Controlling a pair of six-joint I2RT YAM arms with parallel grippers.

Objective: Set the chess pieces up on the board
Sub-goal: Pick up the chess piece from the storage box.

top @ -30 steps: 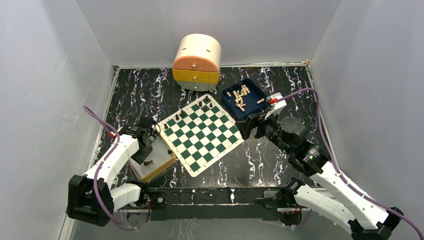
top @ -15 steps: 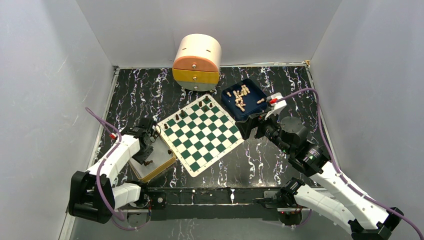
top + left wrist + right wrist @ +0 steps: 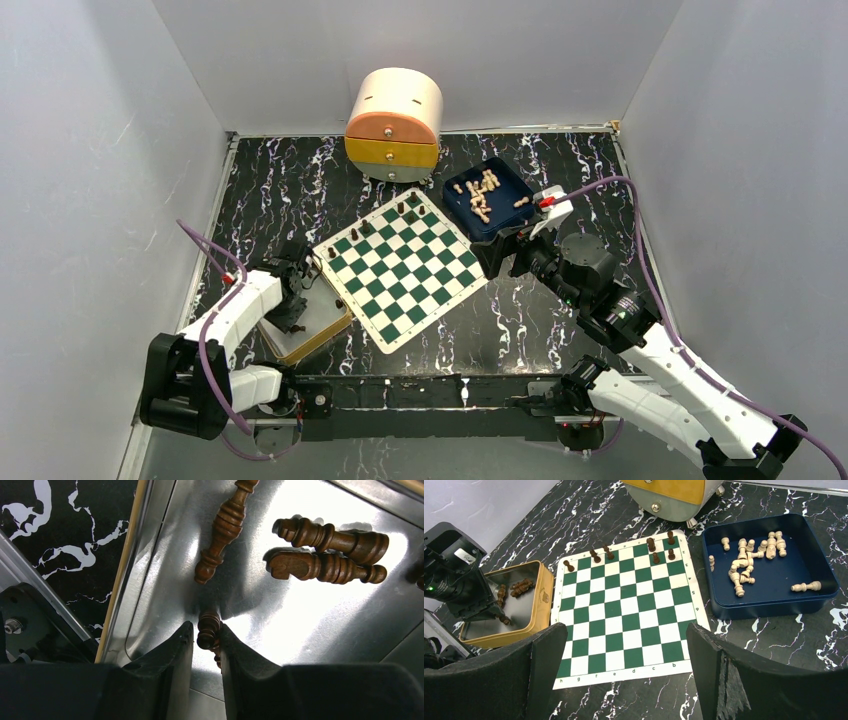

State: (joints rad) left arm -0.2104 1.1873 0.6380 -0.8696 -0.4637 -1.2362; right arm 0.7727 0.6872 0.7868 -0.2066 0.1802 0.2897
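My left gripper [image 3: 206, 631] [image 3: 293, 312] reaches down into the tan-rimmed tray [image 3: 312, 338], its fingers closing round a dark brown chess piece [image 3: 208, 629] on the tray floor. Four more dark pieces lie loose in the tray: one [image 3: 223, 529] just ahead, three [image 3: 330, 536] [image 3: 325, 568] to the right. The green and white board [image 3: 400, 268] [image 3: 624, 605] carries several dark pieces [image 3: 406, 208] [image 3: 652, 544] along its far edge. My right gripper [image 3: 624, 632] [image 3: 503, 258] hovers wide open over the board's right side, holding nothing.
A blue tray [image 3: 500, 222] [image 3: 774, 605] with several pale pieces [image 3: 744, 562] sits right of the board's far corner. A round orange and yellow drawer unit [image 3: 393, 125] stands at the back. Grey walls close in the black marbled table [image 3: 500, 320].
My left gripper has sunk a little toward the near end of the tan tray and its jaws have narrowed round the dark piece. The right arm has stayed still.
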